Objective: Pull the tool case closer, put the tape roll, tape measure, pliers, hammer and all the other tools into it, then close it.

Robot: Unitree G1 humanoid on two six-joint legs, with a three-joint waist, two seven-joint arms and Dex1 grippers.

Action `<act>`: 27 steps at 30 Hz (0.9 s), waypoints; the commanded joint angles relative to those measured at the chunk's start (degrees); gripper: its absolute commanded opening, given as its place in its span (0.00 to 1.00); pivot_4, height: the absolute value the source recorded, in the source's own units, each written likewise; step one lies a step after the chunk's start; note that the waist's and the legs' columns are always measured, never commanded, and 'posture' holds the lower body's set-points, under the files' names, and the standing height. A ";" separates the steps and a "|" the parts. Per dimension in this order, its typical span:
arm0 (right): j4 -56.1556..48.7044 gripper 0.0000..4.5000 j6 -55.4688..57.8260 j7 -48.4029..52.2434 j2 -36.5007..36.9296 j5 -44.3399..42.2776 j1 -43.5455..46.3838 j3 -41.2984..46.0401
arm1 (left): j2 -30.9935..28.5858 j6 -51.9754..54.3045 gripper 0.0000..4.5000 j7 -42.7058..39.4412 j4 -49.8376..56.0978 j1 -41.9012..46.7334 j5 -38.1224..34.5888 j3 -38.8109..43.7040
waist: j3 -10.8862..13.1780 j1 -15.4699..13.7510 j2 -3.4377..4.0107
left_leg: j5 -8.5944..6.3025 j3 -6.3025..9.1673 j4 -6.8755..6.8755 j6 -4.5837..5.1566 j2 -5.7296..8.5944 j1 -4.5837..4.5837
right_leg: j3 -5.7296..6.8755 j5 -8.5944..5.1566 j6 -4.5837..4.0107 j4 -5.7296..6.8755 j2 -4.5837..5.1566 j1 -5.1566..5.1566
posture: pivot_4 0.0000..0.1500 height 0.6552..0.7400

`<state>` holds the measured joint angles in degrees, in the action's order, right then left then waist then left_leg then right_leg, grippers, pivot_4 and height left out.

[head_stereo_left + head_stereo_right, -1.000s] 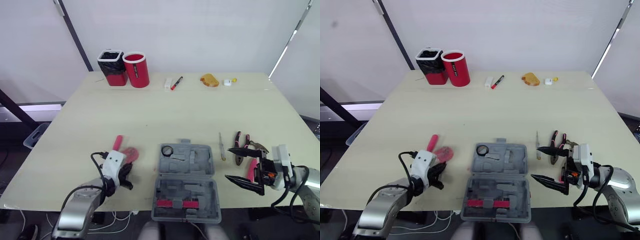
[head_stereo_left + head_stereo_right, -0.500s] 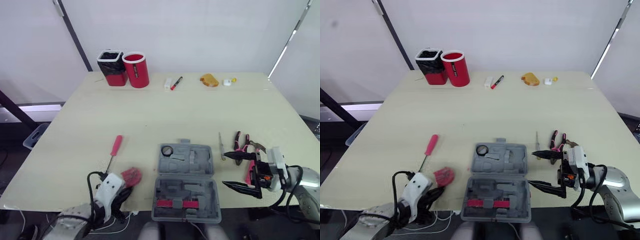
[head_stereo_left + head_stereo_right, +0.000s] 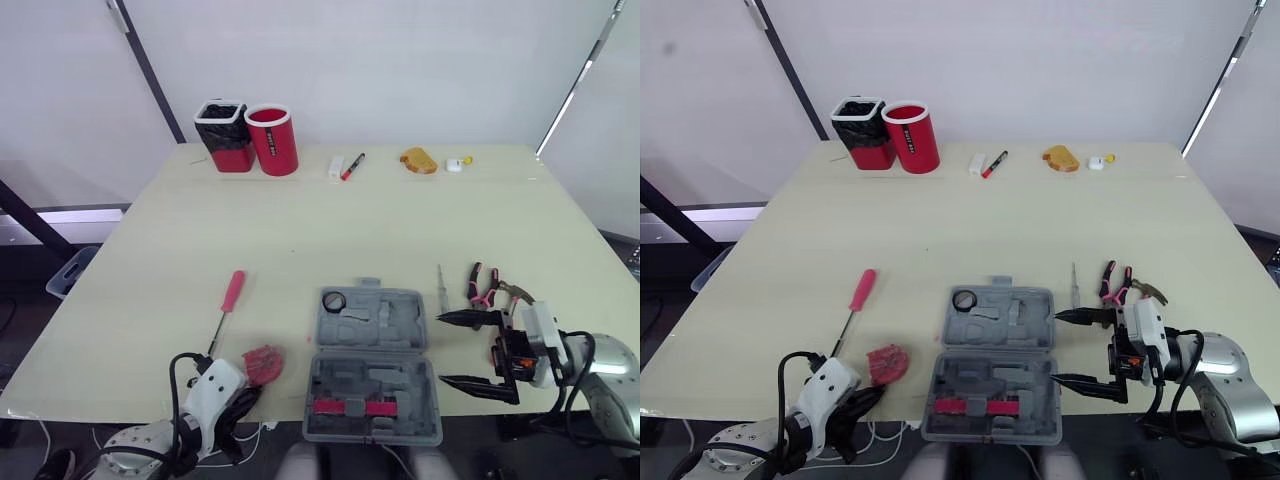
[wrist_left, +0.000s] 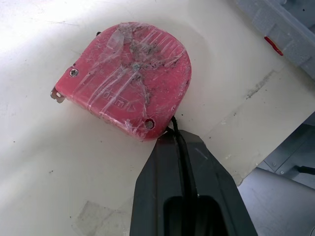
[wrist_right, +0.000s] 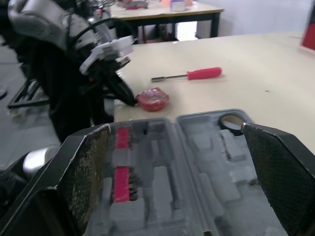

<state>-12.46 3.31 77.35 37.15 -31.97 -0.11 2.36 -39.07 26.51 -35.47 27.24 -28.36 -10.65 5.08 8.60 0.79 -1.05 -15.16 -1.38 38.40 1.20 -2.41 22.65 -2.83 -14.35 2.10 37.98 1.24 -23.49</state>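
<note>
The grey tool case lies open at the table's front edge, with a black tape roll in its far left pocket. My right gripper is open, its fingers spread beside the case's right side; the right wrist view shows the case between them. Pink-handled pliers, a thin screwdriver and another metal tool lie just beyond that gripper. A red tape measure sits left of the case, and the tip of my shut left gripper touches its edge. A red-handled screwdriver lies farther back.
A red cup and a black-lined bin stand at the far left. A marker, a white block, a yellow object and a small white piece line the back. The table's front edge runs just past the tape measure.
My left gripper has drawn back toward the front edge, and the tape measure slid nearer with it, uncovering the red screwdriver. My right gripper moved left, up to the case's right side.
</note>
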 commanded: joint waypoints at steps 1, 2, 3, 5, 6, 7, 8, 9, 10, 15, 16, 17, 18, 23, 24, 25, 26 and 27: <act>-0.69 1.00 -1.86 0.37 -0.06 0.21 1.18 -0.20 | -1.21 -2.58 0.37 -1.29 -1.94 -1.83 0.52 3.16 | 0.00 0.00 -0.01 | 0.00 0.00 0.00 0.00 0.00 0.00 | 0.01 0.00 0.00 0.00 0.00 0.00 | 1.00 1.00; -0.62 1.00 -2.02 0.11 -0.29 0.35 1.30 -0.34 | -1.43 -3.31 0.44 -1.88 -2.16 -2.28 0.41 3.69 | 0.01 0.00 -0.02 | 0.00 0.00 0.00 0.00 0.00 0.00 | 0.01 0.00 0.00 0.00 -0.01 -0.01 | 1.00 1.00; -0.56 1.00 -2.11 -0.11 -0.44 0.42 1.32 -0.42 | -1.60 -3.97 0.55 -2.57 -2.24 -2.68 0.13 4.06 | 0.02 -0.02 -0.02 | 0.00 0.00 0.00 0.00 -0.01 0.00 | 0.02 0.00 0.00 0.00 -0.02 -0.01 | 1.00 1.00; -0.53 1.00 -2.20 -0.40 -0.52 0.52 1.23 -0.55 | -1.68 -4.71 0.72 -4.60 -1.84 -3.68 -1.76 5.21 | 0.03 -0.04 -0.02 | 0.00 0.00 0.00 0.00 -0.03 0.01 | 0.02 0.00 -0.01 -0.01 -0.01 -0.01 | 1.00 1.00; -0.60 1.00 -2.14 -0.71 -0.61 0.46 1.20 -0.51 | -2.01 -4.93 0.82 -6.22 -1.41 -4.16 -2.95 5.79 | 0.03 -0.04 -0.03 | 0.00 0.00 0.00 0.00 -0.05 0.02 | 0.02 0.00 -0.01 -0.01 0.00 -0.01 | 1.00 1.00; -0.75 1.00 -1.89 -1.14 -0.75 0.29 1.15 -0.46 | -2.48 -5.24 0.92 -7.89 -1.05 -4.41 -4.10 6.57 | 0.03 -0.04 -0.03 | 0.00 -0.01 0.00 0.00 -0.06 0.02 | 0.02 -0.01 -0.01 -0.02 0.01 -0.01 | 1.00 1.00; -0.86 1.00 -1.76 -1.44 -0.80 0.24 1.10 -0.44 | -3.72 -6.03 0.96 -9.82 -1.06 -4.55 -4.50 7.56 | 0.05 -0.04 -0.06 | 0.00 -0.02 0.00 0.00 -0.07 0.02 | 0.01 -0.01 -0.01 -0.02 0.01 -0.01 | 1.00 1.00; -0.91 1.00 -1.68 -1.67 -0.82 0.27 1.11 -0.49 | -4.97 -7.11 0.96 -11.70 -1.32 -4.57 -4.73 8.46 | 0.06 -0.08 -0.08 | 0.00 -0.02 0.00 0.00 -0.08 0.02 | 0.02 -0.01 -0.01 -0.02 0.02 -0.01 | 1.00 1.00; -0.99 1.00 -1.59 -1.79 -0.79 0.31 1.12 -0.58 | -6.41 -8.49 0.96 -14.01 -1.94 -4.45 -5.09 9.41 | 0.08 -0.17 -0.11 | 0.00 0.00 0.01 0.00 -0.08 0.02 | 0.04 -0.01 -0.01 -0.01 0.02 -0.02 | 1.00 1.00; -1.12 1.00 -1.18 -3.20 -1.38 0.62 1.54 -1.23 | -12.67 -18.70 0.96 -23.08 -12.87 2.02 -3.94 10.68 | 0.15 -0.16 -0.02 | 0.00 -0.04 0.00 0.00 -0.08 0.02 | 0.06 -0.01 -0.01 -0.03 0.07 -0.02 | 1.00 1.00; -1.15 1.00 -1.11 -3.45 -1.49 0.60 1.57 -1.27 | -13.28 -20.36 0.96 -24.44 -14.59 3.24 -3.82 10.50 | 0.18 -0.22 -0.05 | 0.00 -0.05 0.00 0.00 -0.03 0.02 | 0.07 -0.01 -0.01 -0.02 0.06 -0.02 | 1.00 1.00; -1.50 1.00 -0.94 -3.84 -1.58 0.57 1.53 -1.32 | -14.32 -22.58 0.96 -27.45 -16.90 5.51 -4.50 9.84 | 0.18 -0.27 -0.05 | 0.00 -0.02 0.00 0.00 0.05 0.04 | 0.13 -0.01 -0.02 -0.02 0.00 -0.03 | 1.00 1.00; -1.71 1.00 -0.88 -4.06 -1.60 0.66 1.50 -1.40 | -15.00 -24.37 0.96 -29.71 -18.65 7.16 -5.04 9.23 | 0.19 -0.26 -0.04 | 0.00 0.00 0.01 0.00 0.04 0.05 | 0.16 -0.01 -0.02 -0.02 0.00 -0.03 | 1.00 1.00; -3.00 1.00 -0.41 -5.52 -1.32 0.78 1.42 -1.36 | -15.11 -30.08 0.96 -35.10 -25.81 13.62 -5.87 7.47 | 0.21 0.01 -0.07 | 0.00 -0.08 0.00 0.00 0.02 0.07 | 0.10 0.00 -0.01 -0.04 0.07 -0.04 | 1.00 1.00; -3.30 1.00 -0.21 -5.94 -1.41 0.61 1.43 -1.31 | -14.81 -30.72 0.96 -35.82 -27.06 15.34 -6.07 6.88 | 0.21 -0.01 -0.07 | 0.00 -0.08 0.00 0.00 0.03 0.07 | 0.10 0.00 0.00 -0.03 0.07 -0.04 | 1.00 1.00; -3.53 1.00 -0.16 -6.21 -1.42 0.65 1.35 -1.38 | -14.40 -31.42 0.96 -36.51 -28.21 17.35 -6.18 6.04 | 0.22 -0.09 -0.07 | 0.00 -0.07 -0.01 0.00 0.03 0.07 | 0.12 0.00 0.00 -0.03 0.06 -0.05 | 1.00 1.00; -3.69 1.00 -0.11 -6.44 -1.45 0.76 1.35 -1.48 | -14.13 -32.02 0.96 -37.20 -29.15 18.97 -6.21 5.28 | 0.21 -0.22 -0.07 | 0.00 -0.07 0.00 0.00 0.05 0.08 | 0.15 0.00 0.00 -0.02 0.05 -0.04 | 1.00 1.00; -3.82 1.00 0.02 -6.80 -1.62 0.70 1.30 -1.45 | -13.75 -32.20 0.96 -37.42 -30.31 20.59 -5.88 4.41 | 0.21 -0.22 -0.08 | 0.00 -0.07 0.01 0.00 0.05 0.09 | 0.18 0.01 0.00 -0.01 0.02 -0.03 | 1.00 1.00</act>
<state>-14.14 3.50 71.13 35.56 -30.52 1.03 0.44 -53.03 -4.39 -71.99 -2.02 -9.17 -15.95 10.31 8.81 0.56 -1.13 -15.15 -1.45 38.42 1.20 -2.36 22.74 -2.66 -14.34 2.11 37.98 1.25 -23.52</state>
